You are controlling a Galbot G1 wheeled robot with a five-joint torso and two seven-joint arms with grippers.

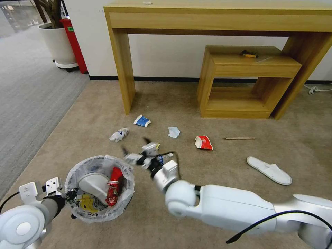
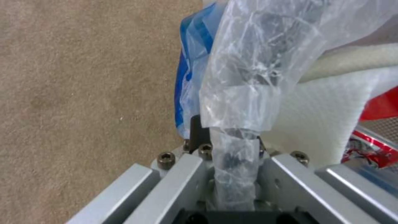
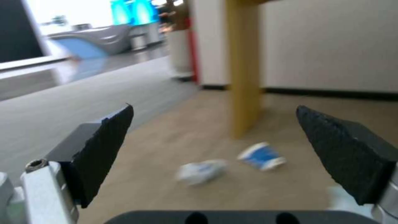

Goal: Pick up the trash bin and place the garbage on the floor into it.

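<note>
The left gripper [image 2: 234,149] is clamped on the rim of the bin [image 1: 100,211], pinching a twisted fold of its crinkled clear bag [image 2: 248,77] between metal fingers. In the head view it grips the rim at the bin's 9 o'clock, low at the left of the scene. The bin is small, round and black. Inside lie a white slipper [image 1: 93,185] with a waffle-textured cloth, a crushed red wrapper [image 1: 113,188] toward 3 o'clock, and a yellow wrapper [image 1: 88,204] at 6 o'clock.

The right gripper [image 1: 136,150] hangs at the bin's 1 o'clock, just beyond the rim, jaws spread wide and holding nothing; its black pads [image 3: 104,149] are wedge-shaped and rough.

Outward on the beige short-pile floor [image 1: 242,166], as clock bearings from the right gripper: crumpled paper [image 1: 119,134] at 10 o'clock, a tipped blue-white cup [image 1: 142,120] at 12 o'clock, a pale blue mask [image 1: 174,131] at 2 o'clock, a red wrapper [image 1: 203,142] at 3 o'clock, a thin wooden stick [image 1: 239,138] farther the same way, and a second white slipper [image 1: 269,169] at 4 o'clock, well apart.
</note>
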